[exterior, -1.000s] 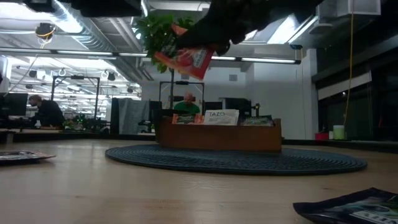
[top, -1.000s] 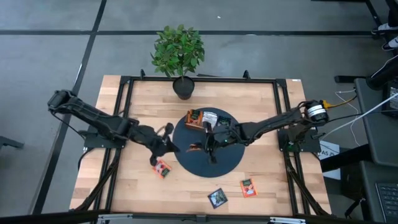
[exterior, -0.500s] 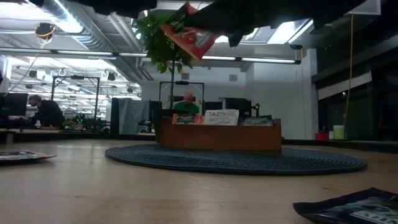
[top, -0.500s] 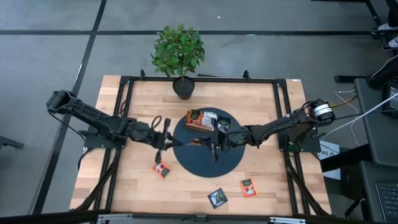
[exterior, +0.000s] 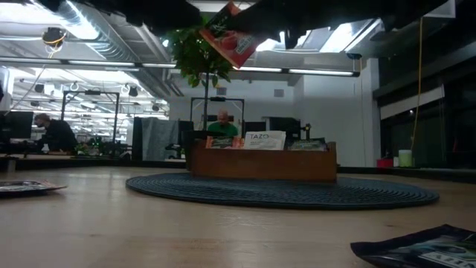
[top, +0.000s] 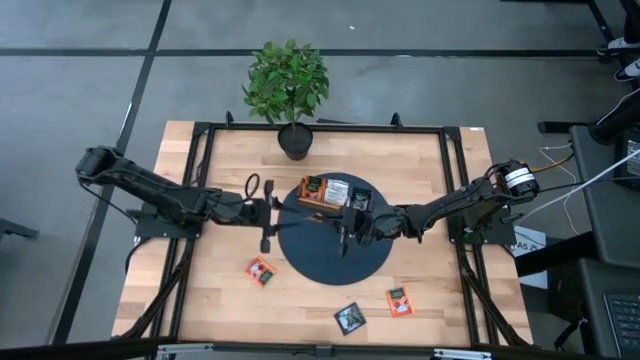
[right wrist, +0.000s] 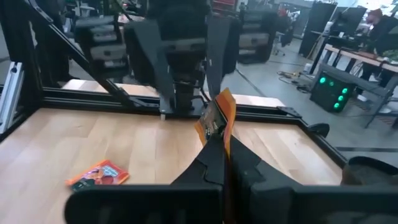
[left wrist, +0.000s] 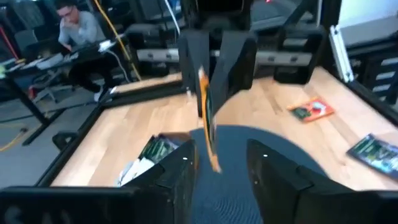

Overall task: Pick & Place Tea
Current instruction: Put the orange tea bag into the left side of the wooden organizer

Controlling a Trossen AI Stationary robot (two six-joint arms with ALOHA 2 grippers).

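Note:
An orange tea sachet [exterior: 230, 33] hangs in the air over the dark round mat [top: 335, 255], standing on edge between my two grippers. My right gripper [right wrist: 219, 152] is shut on it and comes from the table's right [top: 343, 225]. My left gripper [left wrist: 221, 152] faces it from the left [top: 268, 218]. It is open, with one finger on either side of the sachet's free end [left wrist: 211, 155] and a gap on both sides. The wooden tray [top: 335, 192] with sachets standing in it rests on the mat's far part. My right gripper pinches the orange sachet's right-hand end [right wrist: 219, 134] between its two shut fingers. The fingers lie about level and come from the table's right. The sachet sticks out past the fingertips toward my left gripper, on edge and tilted, lifted clear of the mat.
Loose sachets lie flat on the wooden table: an orange one [top: 262, 270] left of the mat, a dark one [top: 350, 318] and another orange one [top: 400, 300] near the front edge. A potted plant [top: 293, 140] stands at the far edge. People sit in the room beyond.
Both grippers have gone toward the table's far edge with the orange sachet between them, and it has risen and tilted over the mat. My left gripper has rolled and opened. My right gripper has stayed shut on it.

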